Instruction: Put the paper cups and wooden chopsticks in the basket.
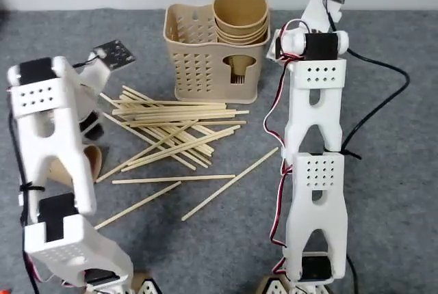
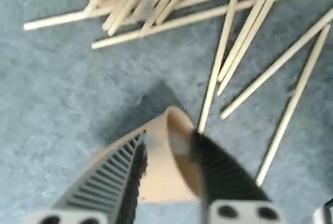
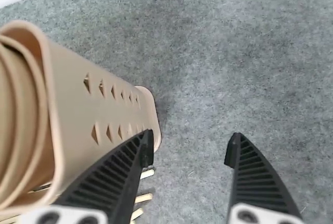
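A beige slotted basket (image 1: 198,68) stands at the back of the grey mat, with a stack of paper cups (image 1: 239,10) nested in its right half. Many wooden chopsticks (image 1: 171,126) lie scattered in front of it. My left gripper (image 2: 169,140) is partly open at one paper cup (image 2: 166,166) lying on its side low over the mat, left of the chopstick pile (image 2: 171,5); that cup (image 1: 94,159) peeks out beside the left arm. My right gripper (image 3: 190,143) is open with nothing between its fingers, just right of the basket's side wall (image 3: 78,114).
A few loose chopsticks (image 1: 171,179) lie apart nearer the front, between the two arms. The right arm (image 1: 315,137) stretches along the right side of the mat. Bare mat lies right of the basket (image 3: 234,52).
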Robot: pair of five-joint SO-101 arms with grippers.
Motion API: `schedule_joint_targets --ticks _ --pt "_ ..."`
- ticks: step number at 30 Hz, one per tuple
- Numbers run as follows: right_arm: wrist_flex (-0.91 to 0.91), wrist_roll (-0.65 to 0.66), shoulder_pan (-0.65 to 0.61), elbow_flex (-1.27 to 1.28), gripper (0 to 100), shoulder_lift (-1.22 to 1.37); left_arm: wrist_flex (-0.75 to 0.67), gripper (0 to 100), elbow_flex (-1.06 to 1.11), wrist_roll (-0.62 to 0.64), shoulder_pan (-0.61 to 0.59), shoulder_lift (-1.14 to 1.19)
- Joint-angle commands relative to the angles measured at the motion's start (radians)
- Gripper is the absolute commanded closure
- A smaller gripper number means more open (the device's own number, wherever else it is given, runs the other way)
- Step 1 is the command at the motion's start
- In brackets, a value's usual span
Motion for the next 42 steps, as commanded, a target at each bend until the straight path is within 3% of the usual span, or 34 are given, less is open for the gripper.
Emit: schedule_joint_targets --ticks 1,5,12,14,17,19,24,29,35,39,42 --pt "0.038 -0.008 -0.008 -0.04 75.7 -0.016 -0.014 80 -0.038 -0.155 -0.055 -0.028" --pt "0.038 -0.006 -0.008 -0.038 75.6 -0.013 -0.091 81 0.016 -0.224 -0.077 -0.028" --pt "0.03 -0.005 -0.018 -0.038 75.5 -0.005 -0.112 82 0.071 -0.083 0.006 0.014" --pt "0.03 -0.005 -0.022 -0.038 75.5 0.012 -0.11 82 0.071 0.009 0.054 0.038" --pt "0.028 -0.005 -0.027 -0.038 75.4 0.036 -0.049 87 0.07 0.149 0.107 0.055" --pt "0.028 -0.005 -0.024 -0.038 75.4 0.048 0.006 92 0.07 0.173 0.115 0.058" --pt "0.028 -0.005 -0.021 -0.04 75.4 0.067 0.025 95 -0.027 0.137 0.089 0.061" --pt "0.027 -0.009 -0.019 -0.038 75.4 0.07 0.025 95 -0.143 -0.009 0.032 0.057" --pt "0.028 -0.009 -0.012 -0.04 75.4 0.108 0.025 95 -0.438 -0.178 0.074 0.038" --pt "0.028 -0.009 -0.008 -0.04 75.4 0.139 0.026 95 -0.535 -0.184 0.037 0.035" --pt "0.027 -0.009 -0.008 -0.04 75.3 0.147 0.028 95 -0.561 -0.077 0.009 0.034"
